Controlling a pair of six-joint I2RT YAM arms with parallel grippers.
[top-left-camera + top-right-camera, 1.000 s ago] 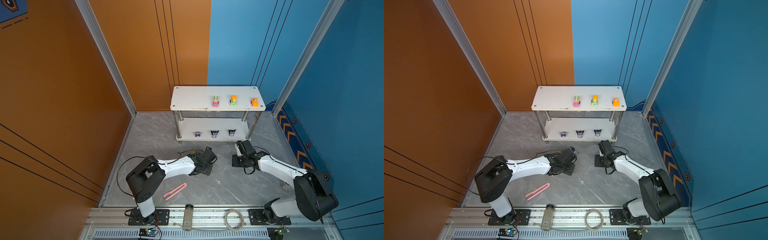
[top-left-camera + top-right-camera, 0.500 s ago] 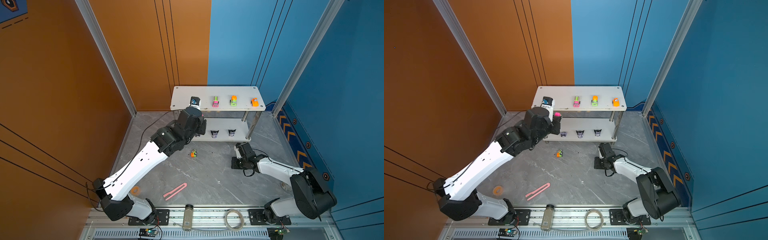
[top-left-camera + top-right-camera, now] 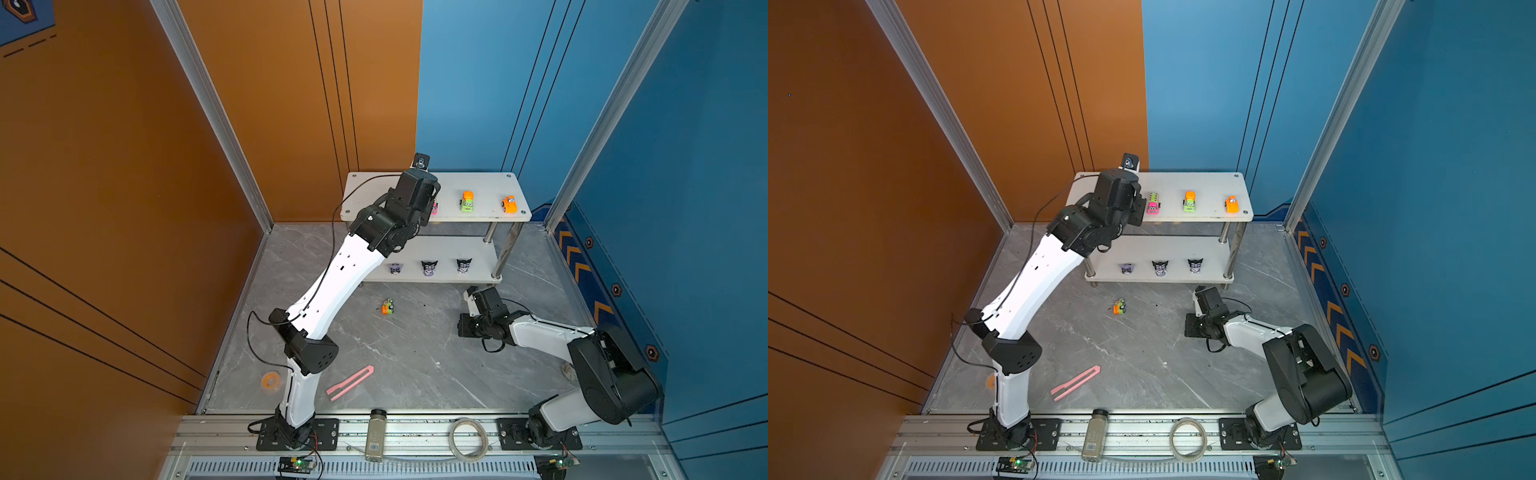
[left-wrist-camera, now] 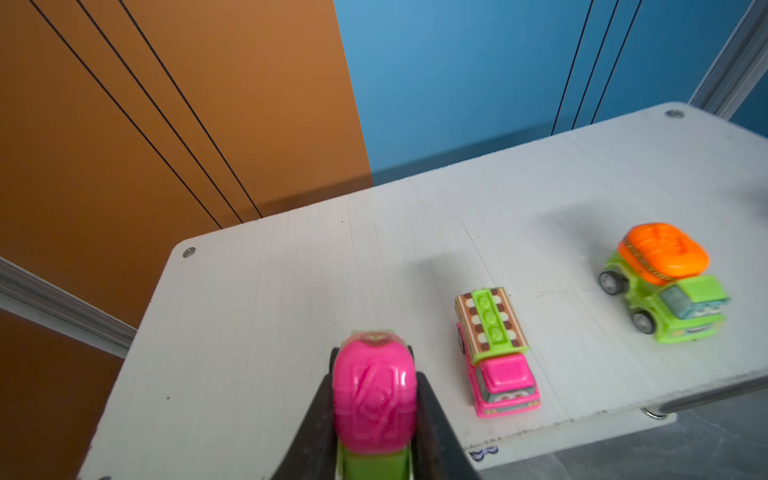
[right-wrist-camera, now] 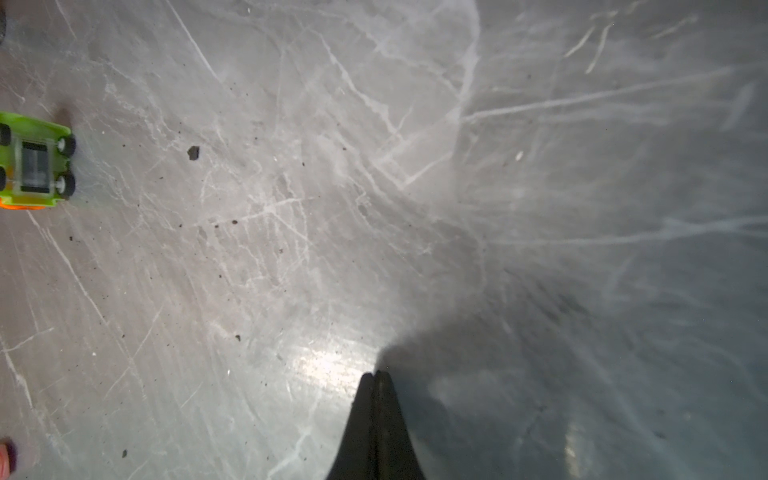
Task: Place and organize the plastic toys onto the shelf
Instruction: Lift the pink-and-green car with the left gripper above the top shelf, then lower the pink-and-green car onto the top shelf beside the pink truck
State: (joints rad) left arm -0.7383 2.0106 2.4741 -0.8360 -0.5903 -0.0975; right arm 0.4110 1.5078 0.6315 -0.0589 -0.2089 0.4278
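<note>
Left arm stretches up and forward; the left end effector (image 4: 374,376) is clamped on a pink-and-green toy car (image 4: 374,411) over the top tier of the shelf (image 4: 257,316), with the pink truck (image 4: 496,353) just beside it. Right arm lies folded low; the right end effector (image 5: 376,376) is pressed together, empty, above the bench (image 5: 291,208).

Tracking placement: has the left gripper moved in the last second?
Yes. The left gripper went from the floor before the shelf up over its top tier, beside the pink truck, gripping a pink-topped car.

The right wrist view's edge cuts off the green-and-orange car (image 5: 35,166).
</note>
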